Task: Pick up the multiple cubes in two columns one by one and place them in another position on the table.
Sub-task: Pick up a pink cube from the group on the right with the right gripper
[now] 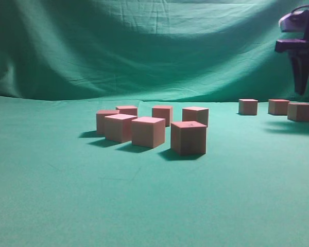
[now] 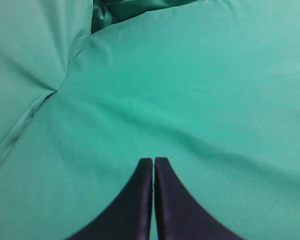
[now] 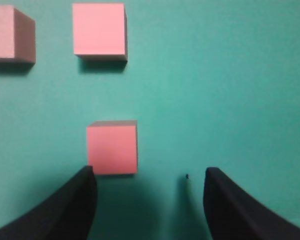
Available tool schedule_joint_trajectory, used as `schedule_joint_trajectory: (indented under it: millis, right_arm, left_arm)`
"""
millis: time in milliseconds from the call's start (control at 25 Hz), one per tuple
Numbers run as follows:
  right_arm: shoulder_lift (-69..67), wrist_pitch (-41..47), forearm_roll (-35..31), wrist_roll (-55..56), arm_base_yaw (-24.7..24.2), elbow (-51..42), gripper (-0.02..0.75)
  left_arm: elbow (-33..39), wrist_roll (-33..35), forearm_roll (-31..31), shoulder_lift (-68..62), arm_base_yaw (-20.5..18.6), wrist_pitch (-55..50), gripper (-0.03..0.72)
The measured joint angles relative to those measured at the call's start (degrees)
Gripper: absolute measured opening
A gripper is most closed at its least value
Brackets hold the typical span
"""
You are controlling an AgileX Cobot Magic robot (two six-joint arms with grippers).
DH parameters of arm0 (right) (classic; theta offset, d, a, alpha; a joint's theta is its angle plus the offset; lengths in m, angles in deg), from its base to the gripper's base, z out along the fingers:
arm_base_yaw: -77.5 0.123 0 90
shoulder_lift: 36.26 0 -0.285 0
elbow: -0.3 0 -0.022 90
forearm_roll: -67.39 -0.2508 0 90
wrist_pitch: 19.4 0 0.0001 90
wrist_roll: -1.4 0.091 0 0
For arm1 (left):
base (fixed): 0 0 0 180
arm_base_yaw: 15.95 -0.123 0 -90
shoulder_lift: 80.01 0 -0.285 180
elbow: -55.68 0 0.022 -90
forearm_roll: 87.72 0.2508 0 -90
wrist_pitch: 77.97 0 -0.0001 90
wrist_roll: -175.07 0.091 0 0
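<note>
We are hovering the right gripper (image 3: pixel 149 187) spread wide, empty, above a cube still to be picked — lower straight, avoid nudging it; left gripper (image 2: pixel 153 162) clenched.

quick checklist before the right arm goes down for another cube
1. Right gripper open with nothing between its fingers: ok.
2. Right gripper clear of the three cubes still to be picked, raised above them: ok.
3. Nearest cube apart from the left finger: cannot tell, they look very close.
4. Cubes placed in the middle group, seven upright: ok.
5. Left gripper shut, over bare table cloth, out of the way: ok.
</note>
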Motion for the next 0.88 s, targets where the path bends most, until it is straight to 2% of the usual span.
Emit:
schedule_joint_trajectory:
  millis: [240, 640, 760, 880]
  right_arm:
    - [-3.01, -3.38, -5.31, -5.31, 0.68, 0.00, 0.423]
    - [-6.30, -5.62, -3.66, -5.82, 0.94, 0.00, 0.423]
    - [-6.49, -5.63, -3.30, -5.82, 0.94, 0.00, 0.247]
    - [-6.38, -5.40, -3.41, -5.71, 0.94, 0.00, 0.248]
  left_arm:
    - [0.00, 0.00, 0.00, 0.00, 0.00, 0.00, 0.000]
    - [0.00, 0.00, 0.00, 0.00, 0.00, 0.00, 0.000]
    - [0.00, 0.00, 0.00, 0.00, 0.00, 0.00, 0.000]
    - [0.00, 0.00, 0.00, 0.00, 0.00, 0.00, 0.000]
